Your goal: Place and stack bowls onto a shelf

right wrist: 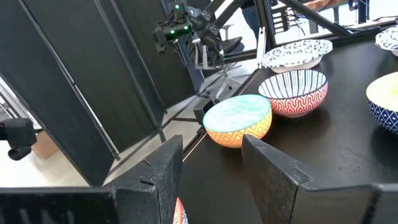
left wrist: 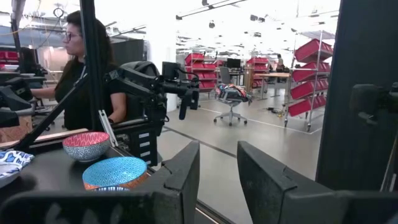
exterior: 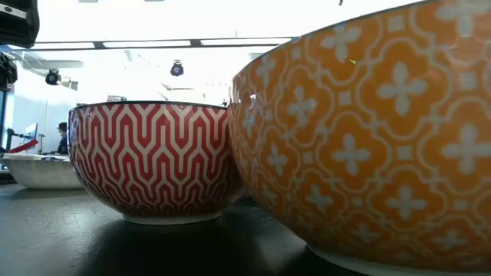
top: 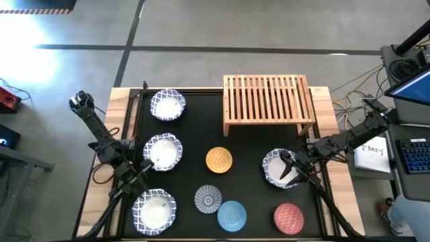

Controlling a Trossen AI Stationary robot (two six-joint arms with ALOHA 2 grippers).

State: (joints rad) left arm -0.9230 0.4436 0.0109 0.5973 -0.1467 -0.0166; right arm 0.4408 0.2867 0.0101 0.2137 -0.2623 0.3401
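Four white bowls with blue-patterned rims sit on the black mat: far left [top: 166, 105], middle left [top: 163, 151], near left [top: 154, 210] and right [top: 279, 167]. The small bowls are mustard yellow [top: 219, 160], grey-blue [top: 208, 199], light blue [top: 232, 215] and red [top: 289, 218]. The wooden slat shelf [top: 269, 101] stands bare at the far edge. My right gripper [top: 289, 165] [right wrist: 211, 146] hangs open over the right white bowl, nothing between its fingers. My left gripper [top: 144, 169] [left wrist: 217, 152] is open between the middle-left and near-left white bowls.
The black mat [top: 248, 144] lies bare between the shelf and the bowls. A metal frame's legs [top: 127, 195] cross the near left corner. A person sits beyond the table's right side [left wrist: 81, 68]. In the low view the grey-blue bowl's red outside [exterior: 153, 161] and the light blue bowl's orange outside [exterior: 368, 146] fill the picture.
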